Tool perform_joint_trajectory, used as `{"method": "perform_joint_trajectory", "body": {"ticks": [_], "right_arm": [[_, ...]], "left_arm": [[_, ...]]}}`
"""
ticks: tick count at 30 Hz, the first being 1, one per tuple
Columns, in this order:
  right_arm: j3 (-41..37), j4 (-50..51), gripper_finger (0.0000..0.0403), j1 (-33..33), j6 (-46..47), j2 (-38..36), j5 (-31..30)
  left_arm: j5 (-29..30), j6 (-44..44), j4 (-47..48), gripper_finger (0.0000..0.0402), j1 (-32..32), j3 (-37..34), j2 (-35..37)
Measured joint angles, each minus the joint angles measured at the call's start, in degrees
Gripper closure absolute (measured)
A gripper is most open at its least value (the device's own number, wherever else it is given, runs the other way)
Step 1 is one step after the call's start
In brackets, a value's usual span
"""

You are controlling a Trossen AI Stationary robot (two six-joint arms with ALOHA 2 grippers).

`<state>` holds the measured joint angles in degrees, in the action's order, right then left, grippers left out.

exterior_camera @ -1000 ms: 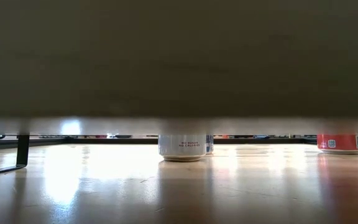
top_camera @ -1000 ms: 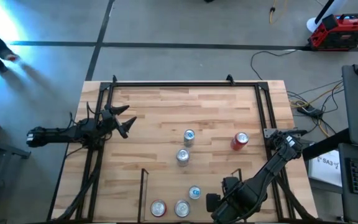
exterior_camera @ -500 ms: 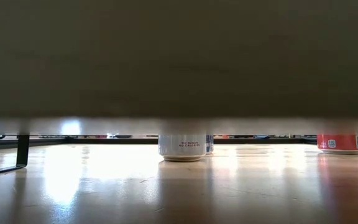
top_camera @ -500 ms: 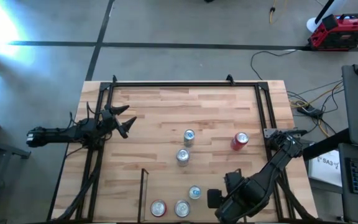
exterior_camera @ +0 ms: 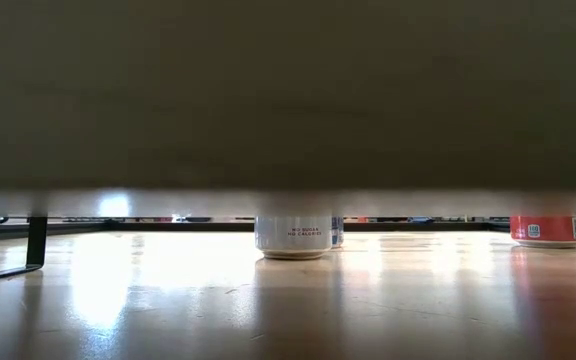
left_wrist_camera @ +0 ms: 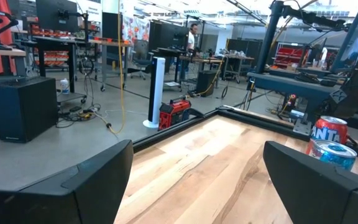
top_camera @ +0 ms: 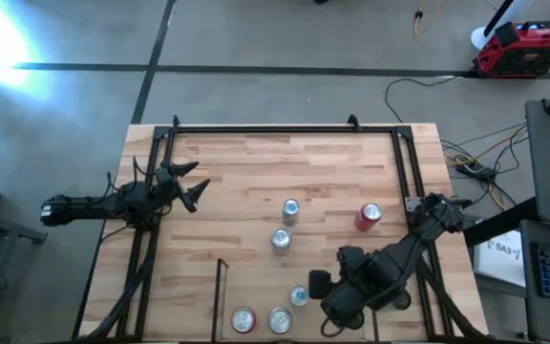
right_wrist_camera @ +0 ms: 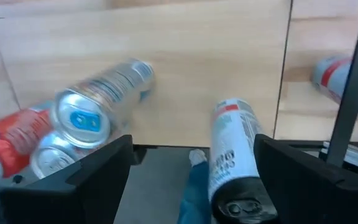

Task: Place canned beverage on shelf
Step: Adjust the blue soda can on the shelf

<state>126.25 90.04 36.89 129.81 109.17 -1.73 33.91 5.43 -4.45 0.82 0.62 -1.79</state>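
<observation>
My right gripper (top_camera: 325, 291) (right_wrist_camera: 191, 143) hangs open over the shelf (top_camera: 220, 298) at the table's near edge, pointing steeply down. Below it a white can with a red band (right_wrist_camera: 232, 149) stands upright on the shelf floor, close to one finger; whether they touch I cannot tell. The arm hides this can in the high view. A red can (top_camera: 243, 320) and a silver can (top_camera: 278, 320) stand in the shelf too, with a blue-tabbed can (top_camera: 299, 296) just behind them. My left gripper (top_camera: 191, 186) waits open at the table's left.
Two silver cans (top_camera: 289, 211) (top_camera: 281, 241) and a red can (top_camera: 369, 217) stand mid-table. The shelf's thin rail (right_wrist_camera: 289, 62) and a thick frame bar (right_wrist_camera: 353, 81) run beside my right gripper. A person's shoe and trouser leg (right_wrist_camera: 191, 180) show on the floor past the near edge.
My right gripper has risen and drawn a little toward the table's far edge and left, away from the near edge, tipping somewhat as it went. All cans that show have stayed where they were.
</observation>
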Motion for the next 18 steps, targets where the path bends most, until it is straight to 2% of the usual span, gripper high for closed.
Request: {"method": "perform_joint_trajectory", "body": {"ticks": [10, 18], "right_arm": [[0.0, -3.1, 0.0084, -5.5, -14.2, 1.3, -1.4], [0.0, -7.8, 0.0068, -7.1, -25.1, 2.7, -1.6]], "left_arm": [[0.0, 0.0, 0.0, 0.0056, 0.0, 0.0, 0.0], [0.0, 0.0, 0.0, 0.0056, 0.0, 0.0, 0.0]]}}
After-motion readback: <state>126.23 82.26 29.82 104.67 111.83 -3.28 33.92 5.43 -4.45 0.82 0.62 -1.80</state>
